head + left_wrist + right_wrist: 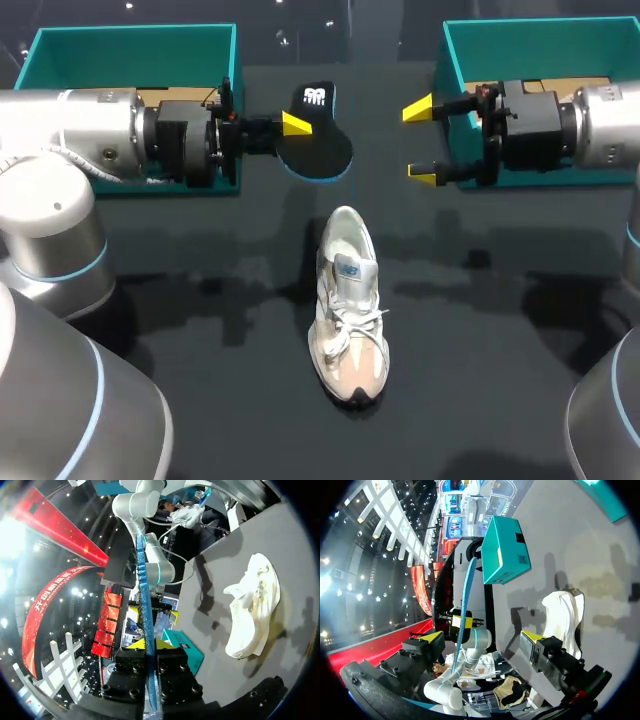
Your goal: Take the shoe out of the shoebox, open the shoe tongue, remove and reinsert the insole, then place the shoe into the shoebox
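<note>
Half done, it seems: shoe (pixel 348 300) out at table (pixel 480 380) centre; insole (pixel 318 150), at its 12 o'clock, pinched by left gripper (pixel 297 126); right gripper (pixel 420 141) spread; reinsertion, boxing remain.

Shoe (pixel 347 305) upright, insole (pixel 320 155) in left jaws

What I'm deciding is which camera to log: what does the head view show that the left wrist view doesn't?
Only the head view: the left box and the broad black face of the insole. Only the left wrist view: the insole seen edge-on as a thin blue strip, clamped between the left jaws. Both: the shoe out on the table, the insole itself, and the right box.
</note>
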Controlling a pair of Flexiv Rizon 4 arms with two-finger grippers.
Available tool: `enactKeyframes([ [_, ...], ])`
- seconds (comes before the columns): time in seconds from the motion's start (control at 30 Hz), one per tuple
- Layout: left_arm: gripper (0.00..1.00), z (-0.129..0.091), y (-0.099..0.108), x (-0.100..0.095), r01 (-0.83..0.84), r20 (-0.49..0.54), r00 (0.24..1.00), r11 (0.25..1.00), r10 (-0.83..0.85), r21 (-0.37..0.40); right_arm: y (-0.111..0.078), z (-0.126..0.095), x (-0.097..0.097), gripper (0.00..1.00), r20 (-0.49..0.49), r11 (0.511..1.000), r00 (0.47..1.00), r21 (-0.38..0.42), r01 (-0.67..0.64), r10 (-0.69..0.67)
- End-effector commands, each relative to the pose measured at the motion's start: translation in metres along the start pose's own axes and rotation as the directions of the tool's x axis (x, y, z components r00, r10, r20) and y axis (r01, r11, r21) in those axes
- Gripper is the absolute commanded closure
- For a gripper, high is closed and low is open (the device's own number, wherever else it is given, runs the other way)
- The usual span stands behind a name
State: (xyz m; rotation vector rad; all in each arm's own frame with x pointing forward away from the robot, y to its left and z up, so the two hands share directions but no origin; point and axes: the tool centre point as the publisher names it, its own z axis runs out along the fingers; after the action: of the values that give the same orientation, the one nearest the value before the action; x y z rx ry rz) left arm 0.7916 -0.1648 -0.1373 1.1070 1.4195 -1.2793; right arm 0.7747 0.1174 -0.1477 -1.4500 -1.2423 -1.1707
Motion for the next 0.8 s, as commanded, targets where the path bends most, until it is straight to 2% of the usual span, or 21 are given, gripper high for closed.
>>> enactKeyframes([
  [0.03, 1.00, 0.010, -0.001, 0.005, -0.102, 0.007, 0.995, 0.994, 0.102, -0.026, -0.001, 0.003, 0.000, 0.00, 0.011, 1.000, 1.000, 0.001, 0.003, -0.003],
  [0.6, 1.00, 0.032, 0.013, 0.011, -0.188, -0.013, 0.982, 0.982, 0.188, -0.002, -0.017, 0.033, 0.001, 0.00, 0.004, 0.995, 0.998, 0.075, 0.062, -0.063],
  [0.67, 1.00, 0.033, 0.014, 0.012, -0.201, -0.015, 0.980, 0.980, 0.201, -0.006, -0.018, 0.038, 0.000, 0.06, -0.005, 0.995, 0.998, 0.085, 0.060, -0.059],
  [0.77, 1.00, 0.035, 0.015, 0.013, -0.209, -0.013, 0.978, 0.978, 0.209, -0.020, -0.020, 0.044, -0.001, 0.20, -0.037, 0.995, 0.998, 0.090, 0.053, -0.050],
  [0.8, 1.00, 0.035, 0.015, 0.014, -0.212, -0.012, 0.977, 0.977, 0.211, -0.022, -0.021, 0.046, -0.001, 0.20, -0.043, 0.995, 0.998, 0.091, 0.048, -0.044],
])
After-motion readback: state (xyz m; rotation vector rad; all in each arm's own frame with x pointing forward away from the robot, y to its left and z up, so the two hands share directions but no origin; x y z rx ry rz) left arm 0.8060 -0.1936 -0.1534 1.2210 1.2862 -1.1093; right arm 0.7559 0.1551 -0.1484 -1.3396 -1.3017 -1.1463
